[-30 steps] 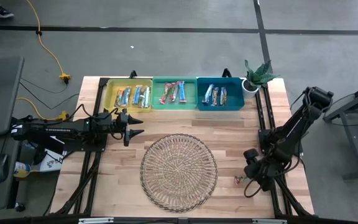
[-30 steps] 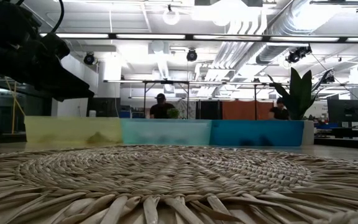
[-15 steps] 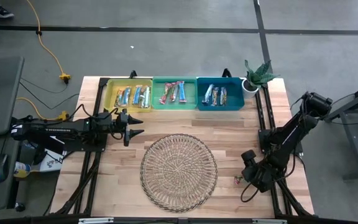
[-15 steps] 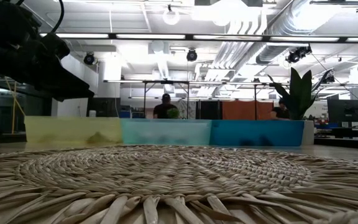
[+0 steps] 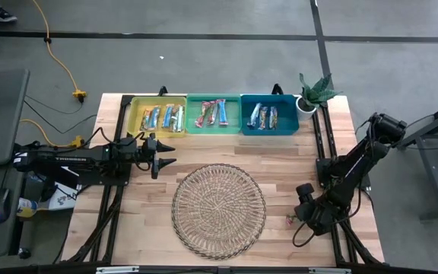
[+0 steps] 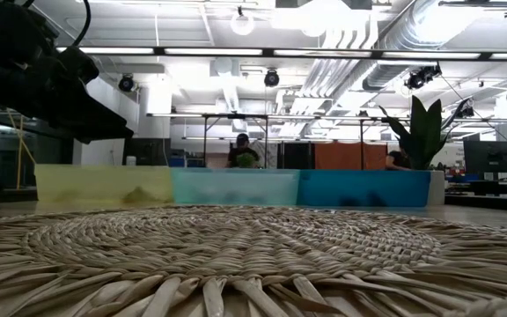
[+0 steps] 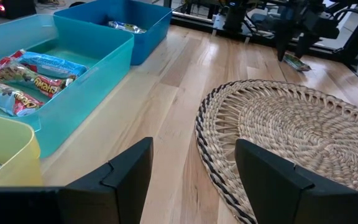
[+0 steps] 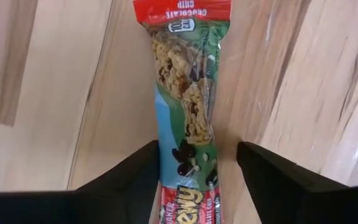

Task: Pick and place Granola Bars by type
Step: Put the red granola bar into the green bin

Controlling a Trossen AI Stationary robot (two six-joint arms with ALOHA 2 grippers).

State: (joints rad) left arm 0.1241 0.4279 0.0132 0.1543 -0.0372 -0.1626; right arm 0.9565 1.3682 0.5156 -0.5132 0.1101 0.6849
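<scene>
bar: granola bar (image 8: 187,106), red-green wrapper, flat on table | right end effector (image 8: 194,180): spread astride it

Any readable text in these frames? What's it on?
"CHOCOLATE CHIP", seen upside down: red end of the granola bar between the right pincer's fingers.
Yellow lettering at that bar's near end: cut off, "ewy" readable.
Bars in the green bin: print too blurred.
</scene>
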